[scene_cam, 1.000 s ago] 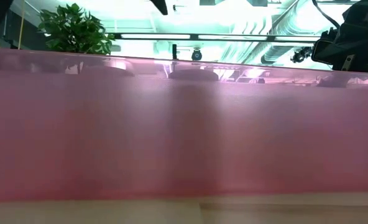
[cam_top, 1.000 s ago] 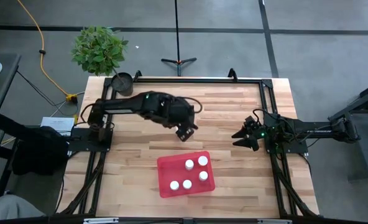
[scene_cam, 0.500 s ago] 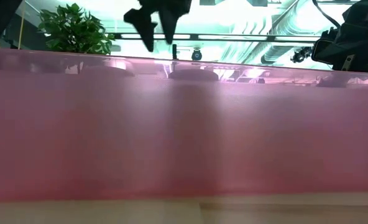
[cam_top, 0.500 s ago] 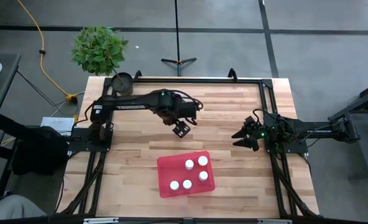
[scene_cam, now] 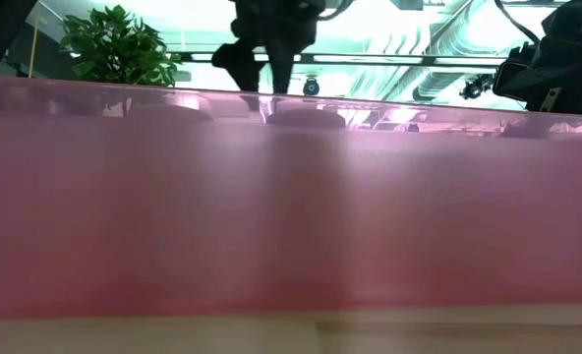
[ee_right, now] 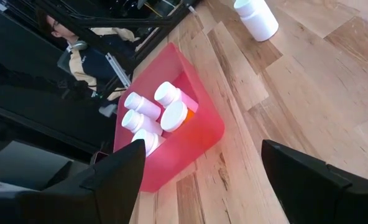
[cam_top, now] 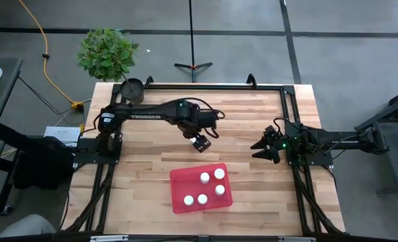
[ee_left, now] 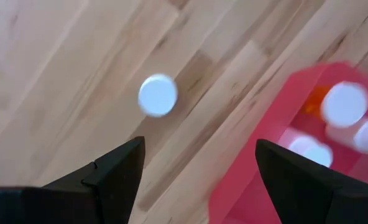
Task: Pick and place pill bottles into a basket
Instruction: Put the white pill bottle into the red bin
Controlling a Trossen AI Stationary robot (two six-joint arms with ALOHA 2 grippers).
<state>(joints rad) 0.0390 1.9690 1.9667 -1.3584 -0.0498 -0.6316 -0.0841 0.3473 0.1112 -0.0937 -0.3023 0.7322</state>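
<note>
1. Biggest thing first: the wooden desk [cam_top: 145,168], with a black frame round its edges and both arms mounted at its sides.
2. The left arm [cam_top: 145,111] reaches from its base across to the middle of the desk, so it's the one at work. The right arm [cam_top: 333,141] is parked over at the right edge.
3. The red tray [cam_top: 185,181] sits on the near half of the desk, a bit right of centre. In the low view its pink wall [scene_cam: 291,197] fills nearly the whole picture.
4. There's a potted plant [cam_top: 107,52] on the far left corner of the desk, in a dark round pot.
5. The left end effector [cam_top: 199,142] hangs above bare wood just beyond the tray's far edge, fingers spread wide with nothing between them. Its wrist view looks straight down between the two fingertips [ee_left: 119,168].
6. The right end effector [cam_top: 261,149] has its fingers apart too, and it's holding nothing.
7. Five pill bottles [cam_top: 204,178] stand in the tray, white caps up; one has an orange body [ee_right: 185,114].
8. The sixth bottle [ee_left: 158,95] stands alone on the wood, just outside the tray, right under the left end effector. The right wrist view catches it too [ee_right: 256,16].
</note>
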